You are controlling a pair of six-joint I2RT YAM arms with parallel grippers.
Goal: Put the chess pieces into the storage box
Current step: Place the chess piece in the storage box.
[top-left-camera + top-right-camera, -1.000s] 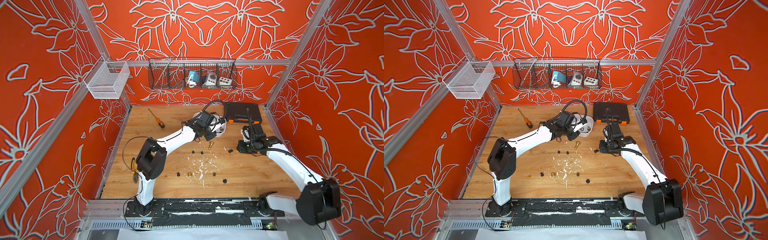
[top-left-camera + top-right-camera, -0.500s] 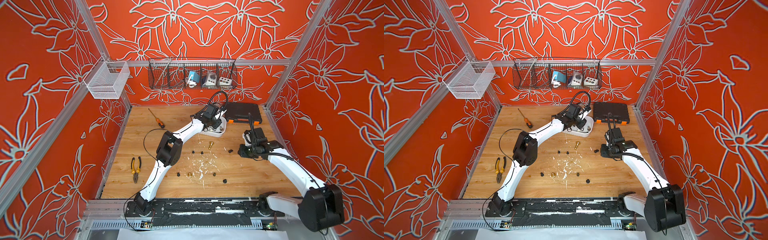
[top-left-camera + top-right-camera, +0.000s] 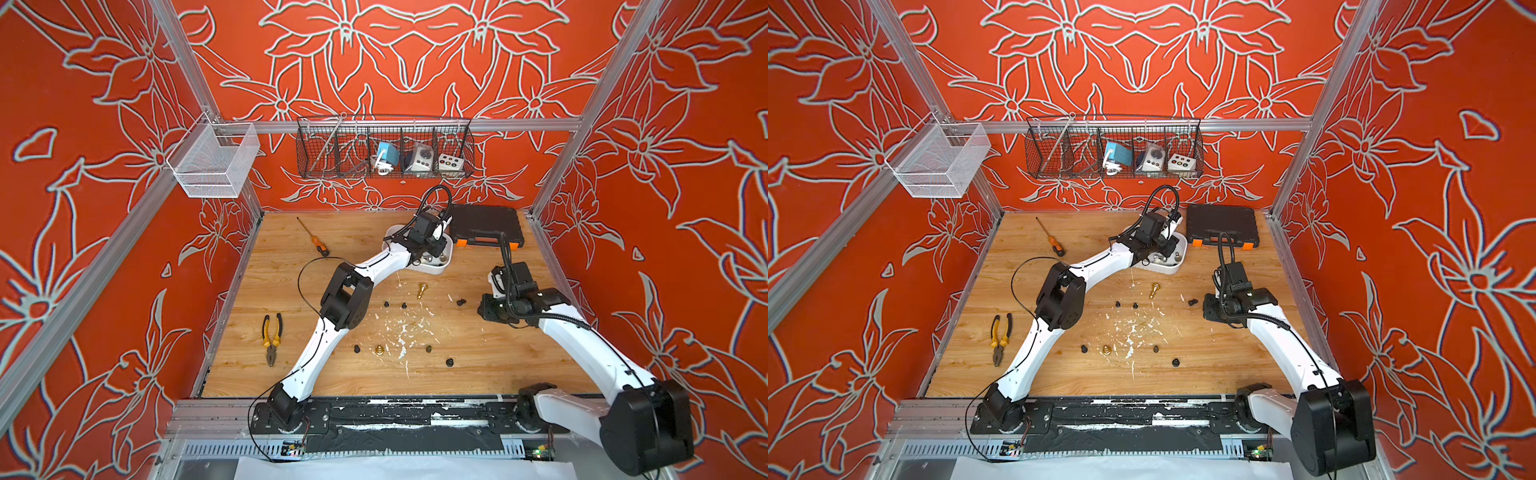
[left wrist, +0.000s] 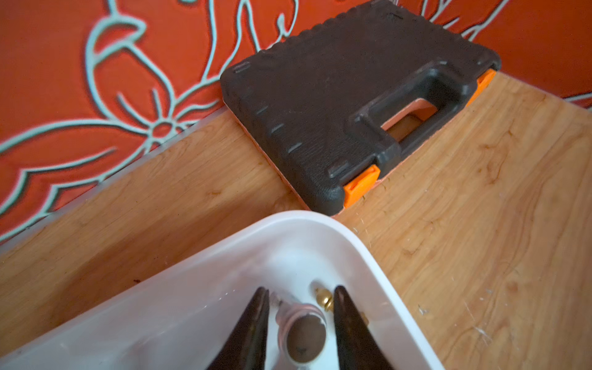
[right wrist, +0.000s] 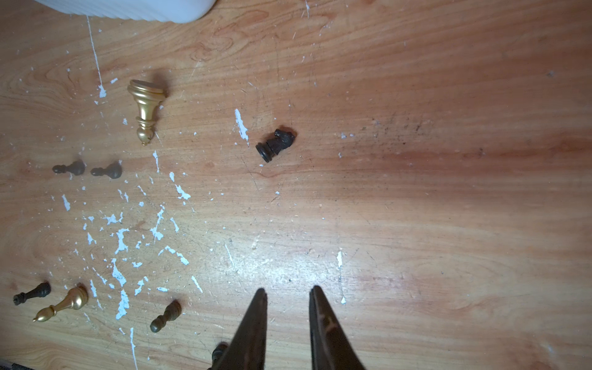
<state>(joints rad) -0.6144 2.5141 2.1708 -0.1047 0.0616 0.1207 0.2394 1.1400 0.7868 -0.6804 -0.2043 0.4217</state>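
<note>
The white storage box (image 3: 432, 270) sits at the back of the table. My left gripper (image 4: 301, 288) hangs open over its inside. A silver chess piece (image 4: 304, 333) lies loose and blurred between the fingers, touching neither. A gold piece (image 4: 323, 299) rests in the box beyond it. My right gripper (image 5: 289, 288) is open and empty well above the wood at the right. A black knight (image 5: 276, 144) lies ahead of it. A gold bishop (image 3: 422, 290), two black pawns (image 3: 386, 304), a gold pawn (image 3: 379, 350) and other black pieces (image 3: 449, 362) are scattered mid-table.
A black toolcase (image 3: 484, 224) with orange latches lies right behind the box. An orange-handled screwdriver (image 3: 311, 237) is at the back left and yellow pliers (image 3: 271, 338) at the front left. White paint flecks (image 3: 403, 332) mark the middle. Wire baskets hang on the walls.
My left arm has swung from the table in front of the box to over its inside. Its jaws have spread and let go of the silver piece. The right gripper has drifted slightly nearer.
</note>
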